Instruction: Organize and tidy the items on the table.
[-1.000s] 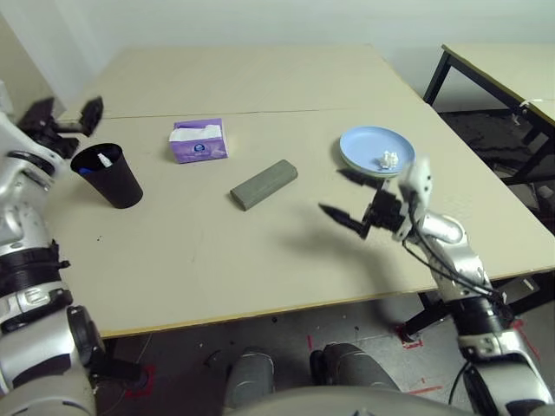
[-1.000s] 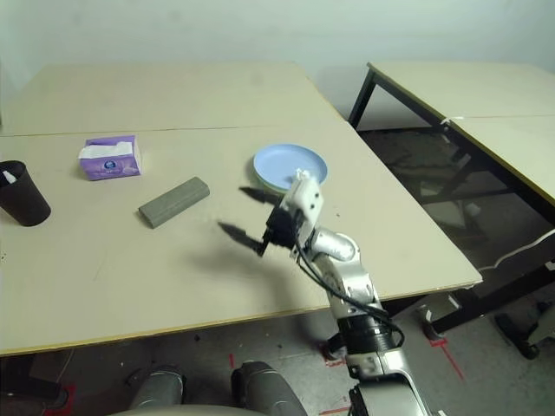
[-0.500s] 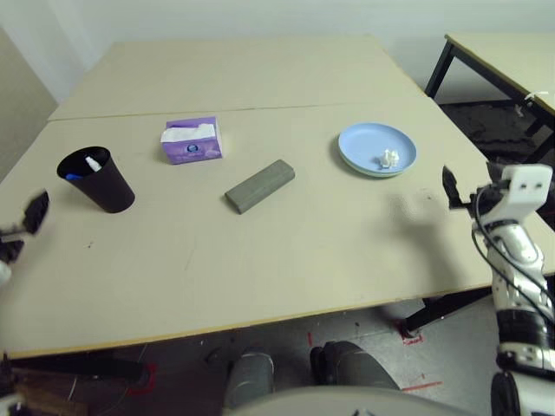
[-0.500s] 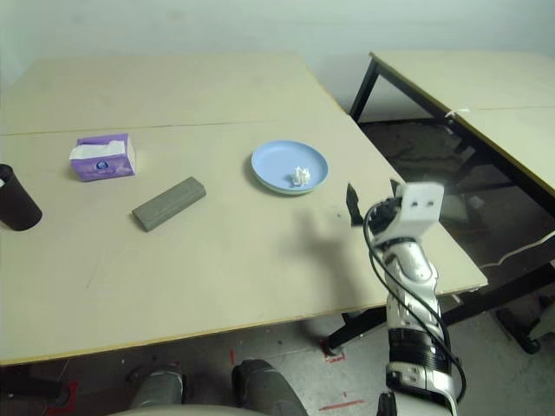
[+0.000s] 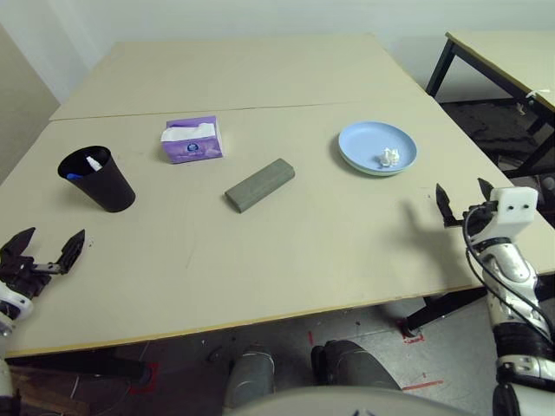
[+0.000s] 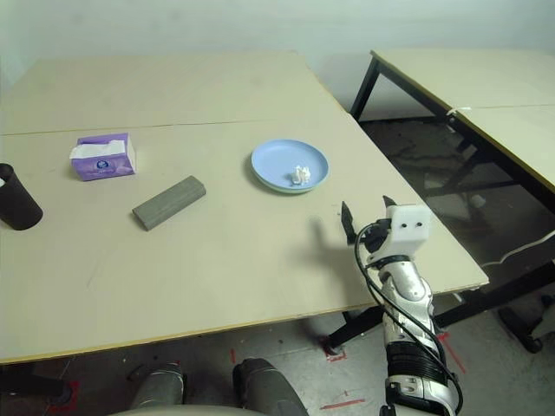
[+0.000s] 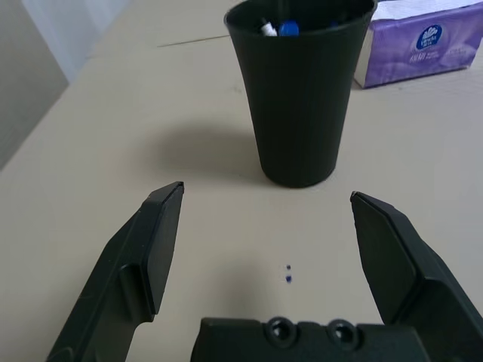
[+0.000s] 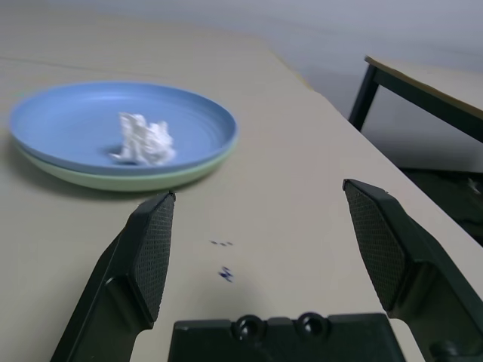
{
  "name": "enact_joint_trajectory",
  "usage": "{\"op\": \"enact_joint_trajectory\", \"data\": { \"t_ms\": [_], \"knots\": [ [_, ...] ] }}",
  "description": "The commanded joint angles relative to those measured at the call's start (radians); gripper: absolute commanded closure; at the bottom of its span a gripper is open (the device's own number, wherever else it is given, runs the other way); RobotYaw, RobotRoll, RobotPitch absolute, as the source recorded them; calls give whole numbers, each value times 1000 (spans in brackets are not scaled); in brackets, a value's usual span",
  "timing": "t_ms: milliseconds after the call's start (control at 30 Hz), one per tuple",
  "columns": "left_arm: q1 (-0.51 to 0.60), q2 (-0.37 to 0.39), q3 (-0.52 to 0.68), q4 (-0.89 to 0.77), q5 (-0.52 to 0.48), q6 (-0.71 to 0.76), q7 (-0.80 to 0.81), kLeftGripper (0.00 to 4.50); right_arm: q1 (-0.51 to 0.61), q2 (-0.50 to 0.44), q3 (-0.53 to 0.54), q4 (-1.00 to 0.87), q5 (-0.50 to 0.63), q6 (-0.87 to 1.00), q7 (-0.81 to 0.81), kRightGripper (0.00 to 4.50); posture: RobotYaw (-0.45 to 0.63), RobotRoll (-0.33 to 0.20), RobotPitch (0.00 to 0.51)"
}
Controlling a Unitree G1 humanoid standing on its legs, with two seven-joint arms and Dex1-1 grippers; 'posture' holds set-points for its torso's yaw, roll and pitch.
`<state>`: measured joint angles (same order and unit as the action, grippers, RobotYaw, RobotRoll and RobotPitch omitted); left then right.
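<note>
The black cup [image 5: 97, 178] stands at the table's left with two markers [image 7: 275, 29] inside, a blue cap showing. The purple tissue box [image 5: 192, 139] sits behind it to the right. Mid-table lies the grey glasses case [image 5: 260, 184], lid down. On the right, the blue plate [image 5: 377, 147] rests on the green plate [image 8: 128, 179] and holds the white paper ball [image 5: 388, 158]. The sunglasses are out of view. My left gripper [image 5: 42, 254] is open and empty at the front-left edge, pointing at the cup. My right gripper [image 5: 461, 196] is open and empty near the right edge, short of the plates.
The pale table [image 5: 329, 251] has a seam [image 5: 260, 108] across it behind the tissue box. A second, black-legged table [image 5: 512, 52] stands off to the right, with floor between the two.
The right gripper drew back from mid-table to the right edge. The left gripper dropped from beside the cup to the front-left edge. The head camera also shifted.
</note>
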<state>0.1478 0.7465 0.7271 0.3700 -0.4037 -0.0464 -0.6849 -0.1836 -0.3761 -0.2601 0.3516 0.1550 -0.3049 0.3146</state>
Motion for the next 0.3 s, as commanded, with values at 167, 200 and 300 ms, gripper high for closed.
{"op": "enact_joint_trajectory", "data": {
  "t_ms": [167,200,300],
  "knots": [
    [2,-3,-15,-37,-3,8,5,20,30,14,18,-56,-8,12,-7,0,65,0,113],
    [1,-7,-20,-59,-2,14,11,20,32,12,17,-66,-8,15,-9,0,63,0,107],
    [-8,-14,-30,-108,-5,33,28,20,32,11,16,-70,-9,14,-12,0,53,0,96]
  ]
}}
